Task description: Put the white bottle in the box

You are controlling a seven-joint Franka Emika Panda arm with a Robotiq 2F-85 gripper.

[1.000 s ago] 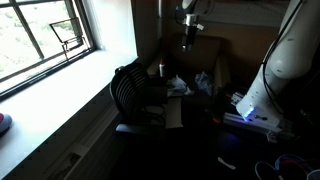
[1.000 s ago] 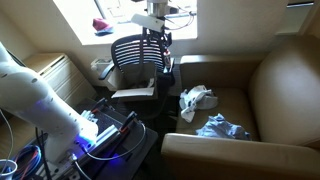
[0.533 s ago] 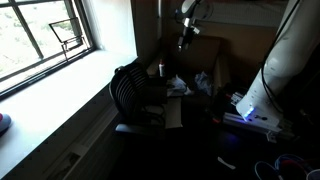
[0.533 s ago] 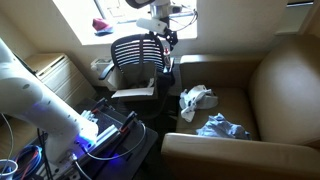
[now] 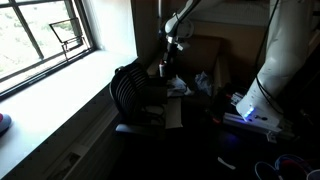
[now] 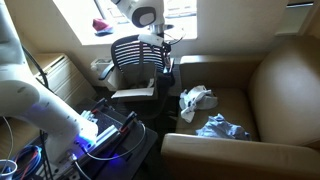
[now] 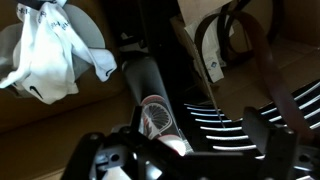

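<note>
My gripper (image 5: pixel 170 46) hangs open above the armrest between the black mesh office chair (image 5: pixel 132 88) and the sofa; it also shows in an exterior view (image 6: pixel 160 37). In the wrist view the two dark fingers stand wide apart at the bottom edge, around the gripper's middle (image 7: pixel 185 145). A whitish bottle with a red and white top (image 7: pixel 157 118) stands below, between the fingers but nearer the left one, not gripped. It shows as a small upright shape in an exterior view (image 5: pixel 160 70). A brown cardboard box shows at the upper right of the wrist view.
A white crumpled cloth (image 7: pixel 48 52) lies on the tan sofa seat (image 6: pixel 235 105), with a blue-grey cloth (image 6: pixel 222 127) nearby. An open cardboard box sits on the chair seat. The robot base with blue lights (image 6: pixel 100 135) stands near cables.
The gripper has come down and shifted toward the chair and bottle. Nothing else has moved.
</note>
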